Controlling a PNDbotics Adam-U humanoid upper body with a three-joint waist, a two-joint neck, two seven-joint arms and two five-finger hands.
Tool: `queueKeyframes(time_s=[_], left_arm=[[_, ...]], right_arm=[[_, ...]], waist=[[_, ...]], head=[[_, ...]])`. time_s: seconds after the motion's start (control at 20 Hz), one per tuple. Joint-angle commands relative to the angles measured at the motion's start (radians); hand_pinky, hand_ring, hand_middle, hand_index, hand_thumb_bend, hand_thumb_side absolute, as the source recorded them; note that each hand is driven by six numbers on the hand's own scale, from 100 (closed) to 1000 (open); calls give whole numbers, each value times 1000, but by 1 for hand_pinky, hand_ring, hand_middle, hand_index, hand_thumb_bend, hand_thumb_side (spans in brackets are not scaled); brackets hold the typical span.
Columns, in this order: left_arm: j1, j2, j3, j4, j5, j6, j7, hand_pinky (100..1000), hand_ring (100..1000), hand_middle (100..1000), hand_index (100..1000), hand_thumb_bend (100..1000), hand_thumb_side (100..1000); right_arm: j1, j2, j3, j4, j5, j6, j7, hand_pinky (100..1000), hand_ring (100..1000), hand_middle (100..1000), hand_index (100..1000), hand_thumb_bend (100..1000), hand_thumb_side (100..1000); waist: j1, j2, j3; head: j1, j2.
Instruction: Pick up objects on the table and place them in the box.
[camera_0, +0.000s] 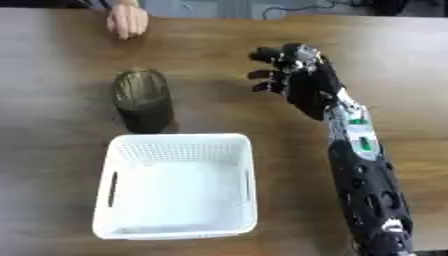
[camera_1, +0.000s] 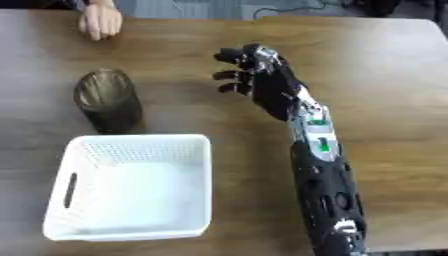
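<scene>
So the right hand (camera_0: 302, 82) comes in from the lower right, arm stretched up across the brown wooden desk (camera_0: 394, 60), palm facing left, fingers loosely curled and holding nothing at all. It's hovering well to the right of a dark see-through cup (camera_0: 143, 100), which stands upright on the desk just behind the white plastic basket (camera_0: 178, 186). The cup's base sits right near the basket's far rim, though I can't tell if they actually touch. The basket has slotted handles on its sides, a mesh-looking far wall, and nothing visible inside it. A person's bare hand (camera_0: 128, 19) rests on the far edge of the desk, up at the top left, well apart from the cup. The left hand doesn't show anywhere.
</scene>
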Motion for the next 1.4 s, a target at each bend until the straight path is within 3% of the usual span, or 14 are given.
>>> queueKeyframes(time_s=[0.05,0.25,0.35,0.65,1.4], left_arm=[[-70,79,-61,44,-88,-77,-25,100,203,885,939,503,258],[-214,44,-180,193,-225,-223,-91,163,208,883,936,522,319],[-263,7,-215,266,-270,-245,-98,155,201,876,933,505,309],[-292,-29,-245,352,-325,-251,-62,140,192,868,930,477,296],[-316,-62,-267,368,-312,-251,-21,100,179,855,924,417,246]], right_arm=[[-9,-11,10,-9,8,0,5,787,837,960,950,100,1000],[-12,0,29,-8,16,-2,5,787,837,960,949,100,1000],[-11,3,35,-10,19,-1,5,787,837,960,949,100,1000],[-13,-1,37,-4,22,-3,5,786,836,960,949,100,1000],[-13,5,36,-7,24,-4,5,784,834,959,947,100,1000]], waist=[[11,-23,-6],[20,-27,-30],[25,-26,-42],[27,-22,-52],[24,-23,-49]], head=[[13,1],[32,0],[34,1],[27,1],[25,-1]])
